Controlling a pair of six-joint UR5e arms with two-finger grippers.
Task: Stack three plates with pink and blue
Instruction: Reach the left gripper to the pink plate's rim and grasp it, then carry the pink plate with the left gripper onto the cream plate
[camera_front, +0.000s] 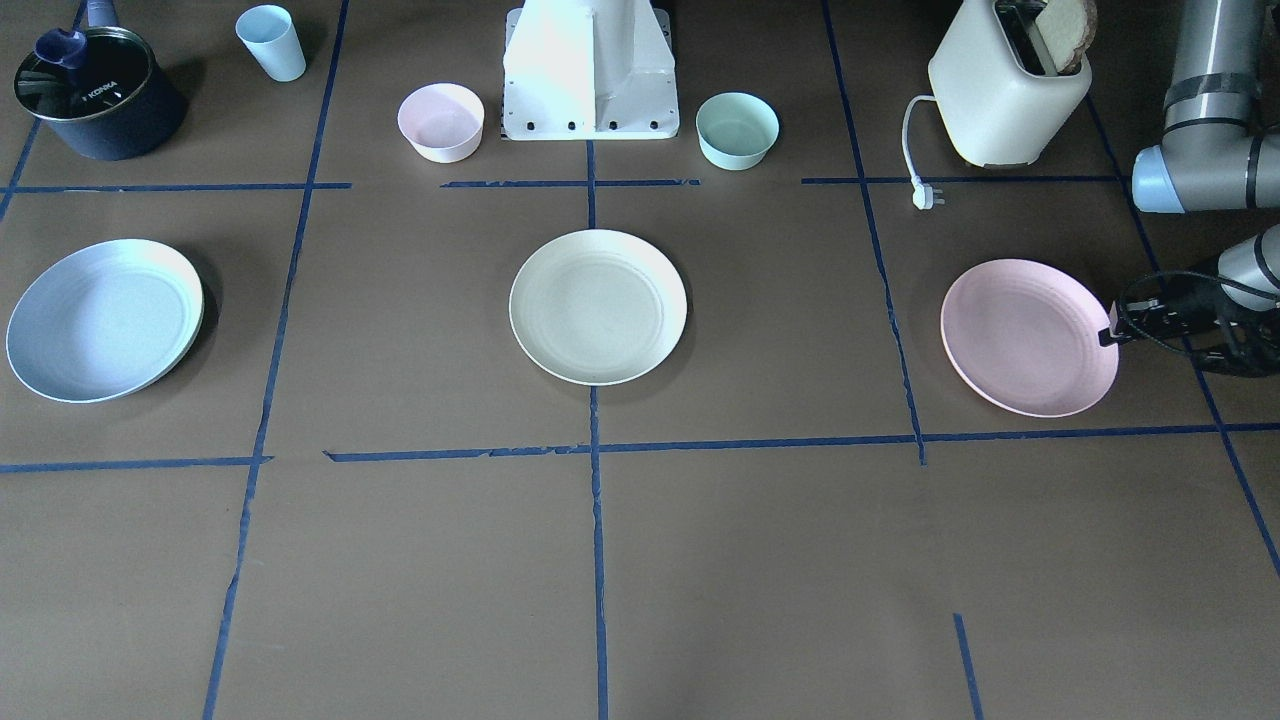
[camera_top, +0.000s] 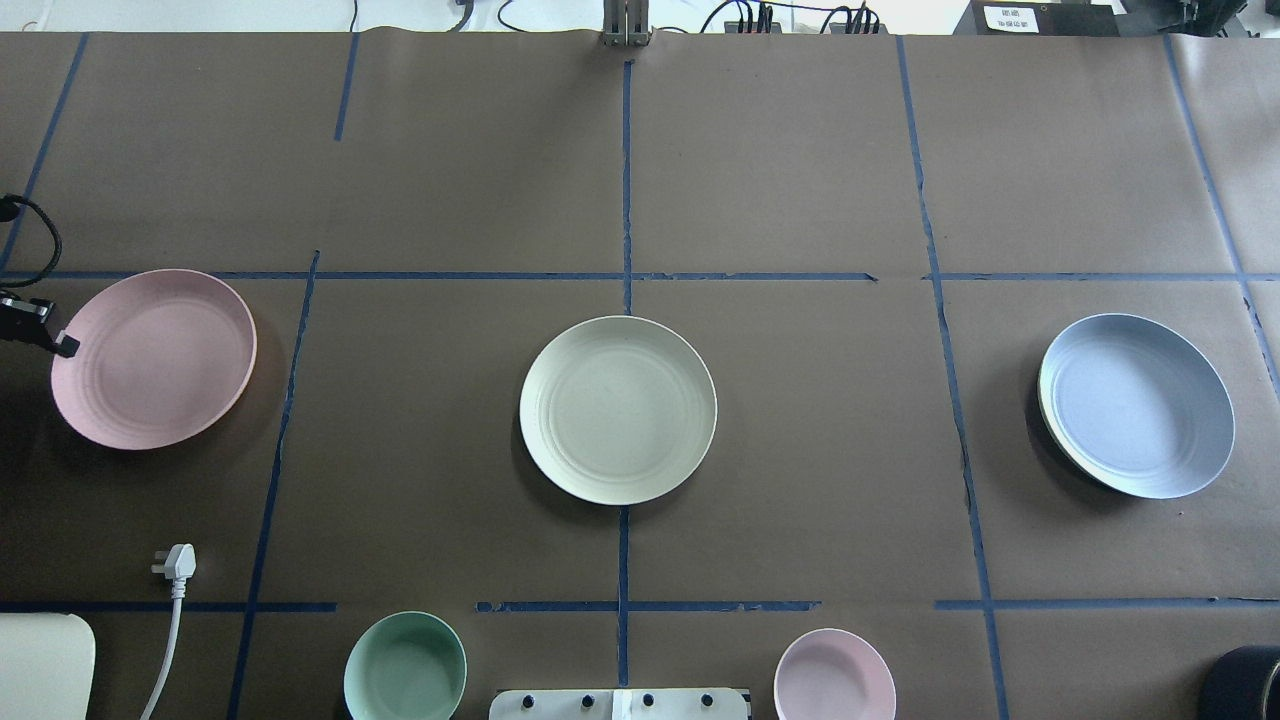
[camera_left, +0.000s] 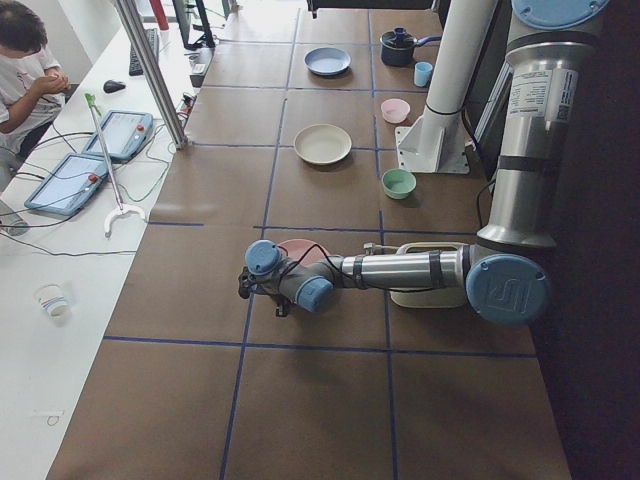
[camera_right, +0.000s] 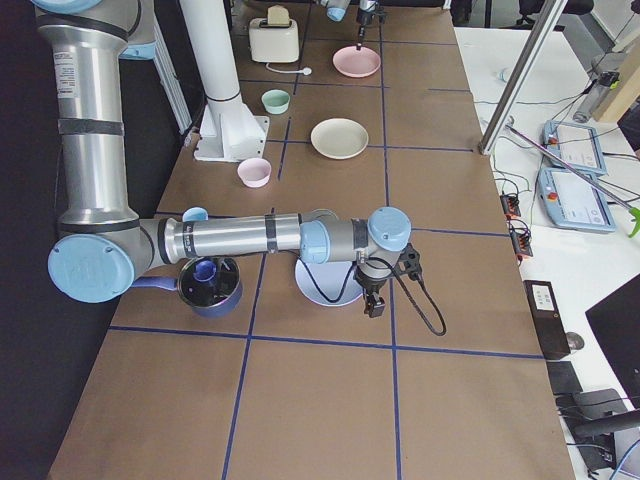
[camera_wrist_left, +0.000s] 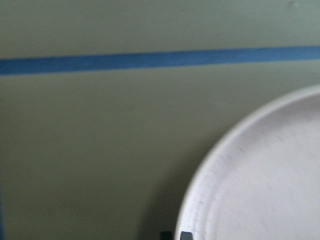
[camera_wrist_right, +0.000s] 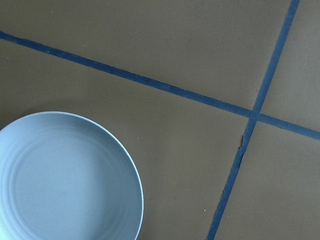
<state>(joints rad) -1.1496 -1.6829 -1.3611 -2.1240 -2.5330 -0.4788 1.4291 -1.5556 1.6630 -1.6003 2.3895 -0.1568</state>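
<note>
Brown taped surface (camera_top: 800, 450), left claw (camera_top: 66, 346) at the rim of the pink plate (camera_top: 155, 358), clenched on it; best keep that rim pinched squarely and lift level.

Plates: three – one cream plate (camera_front: 598, 307), one pink plate (camera_front: 1028, 337), one blue plate (camera_front: 104, 320).
Bowls: two – one pink bowl (camera_front: 441, 122), one green bowl (camera_front: 737, 130).
Cups: one light blue cup (camera_front: 271, 42).
Pots: one dark pot (camera_front: 100, 112).
Toasters: one toaster (camera_front: 1005, 100), holding one slice of bread (camera_front: 1066, 28).
Plugs: one plug (camera_front: 927, 197).
Robot arms: two – left arm (camera_front: 1208, 100), right arm (camera_right: 230, 238).
</note>
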